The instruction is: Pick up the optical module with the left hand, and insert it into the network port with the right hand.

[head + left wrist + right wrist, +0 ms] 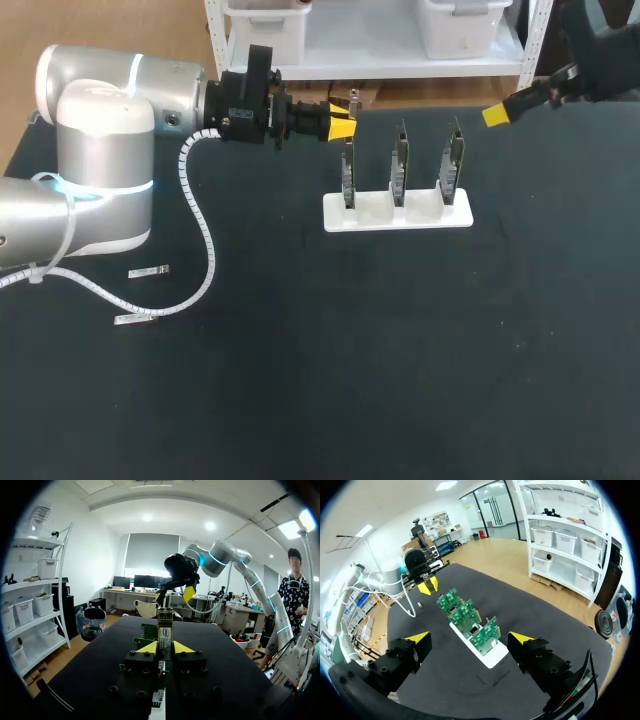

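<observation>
Module (164,632): being pinched between the yellow tips of the left gripper (164,649), both pressing on its sides. Standing upright across the fingers, free end jutting up above the tips. Hovering in the upper middle of the head view, just up and left of the leftmost of three upright boards (399,160) standing in a white holder (397,214). Right gripper (470,638): hanging spread wide at upper right, gripping nothing, facing the boards.

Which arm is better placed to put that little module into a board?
Left, probably. The left gripper is shut on the module, right beside the nearest board on the white stand. The right gripper is open, empty and farther off.
</observation>
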`<act>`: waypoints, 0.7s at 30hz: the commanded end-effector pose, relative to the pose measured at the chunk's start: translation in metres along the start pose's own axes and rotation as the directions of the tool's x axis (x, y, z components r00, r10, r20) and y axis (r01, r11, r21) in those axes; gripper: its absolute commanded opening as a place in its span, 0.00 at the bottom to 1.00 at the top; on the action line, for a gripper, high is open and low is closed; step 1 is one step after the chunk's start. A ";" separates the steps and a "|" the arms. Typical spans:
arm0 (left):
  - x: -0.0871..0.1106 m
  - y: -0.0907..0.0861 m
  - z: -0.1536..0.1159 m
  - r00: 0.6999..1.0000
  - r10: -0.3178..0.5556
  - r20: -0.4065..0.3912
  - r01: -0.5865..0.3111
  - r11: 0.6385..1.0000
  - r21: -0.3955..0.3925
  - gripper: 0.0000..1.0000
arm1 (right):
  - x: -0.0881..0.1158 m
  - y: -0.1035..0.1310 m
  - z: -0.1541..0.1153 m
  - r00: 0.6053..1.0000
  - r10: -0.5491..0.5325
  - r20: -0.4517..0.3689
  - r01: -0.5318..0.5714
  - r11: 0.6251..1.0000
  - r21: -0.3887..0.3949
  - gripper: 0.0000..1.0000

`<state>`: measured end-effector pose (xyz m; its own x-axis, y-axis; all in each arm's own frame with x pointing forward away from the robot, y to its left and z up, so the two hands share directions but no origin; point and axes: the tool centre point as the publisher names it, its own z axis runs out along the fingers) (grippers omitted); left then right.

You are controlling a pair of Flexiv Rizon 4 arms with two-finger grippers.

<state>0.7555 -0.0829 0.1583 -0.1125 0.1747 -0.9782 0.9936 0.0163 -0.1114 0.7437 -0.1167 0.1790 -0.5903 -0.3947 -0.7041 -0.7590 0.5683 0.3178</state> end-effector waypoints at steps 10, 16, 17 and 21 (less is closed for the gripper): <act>0.000 0.002 0.001 1.000 0.001 0.000 -0.001 1.000 0.005 0.00 | -0.044 0.033 0.063 0.963 -0.260 -0.064 0.235 0.935 -0.265 1.00; 0.000 0.002 0.001 1.000 0.001 0.000 -0.001 1.000 0.005 0.00 | -0.047 0.040 0.068 0.958 -0.281 -0.051 0.254 0.921 -0.296 1.00; 0.000 0.002 0.001 1.000 0.001 0.000 -0.001 1.000 0.005 0.00 | -0.048 0.042 0.069 0.956 -0.289 -0.051 0.262 0.917 -0.302 1.00; 0.000 0.002 0.001 1.000 0.001 0.000 -0.001 1.000 0.005 0.00 | -0.052 0.049 0.076 0.951 -0.307 -0.042 0.279 0.908 -0.313 1.00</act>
<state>0.7556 -0.0829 0.1583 -0.1125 0.1748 -0.9782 0.9936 0.0161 -0.1114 0.7530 -0.0187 0.1842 -0.3442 -0.5791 -0.7390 -0.9387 0.2295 0.2573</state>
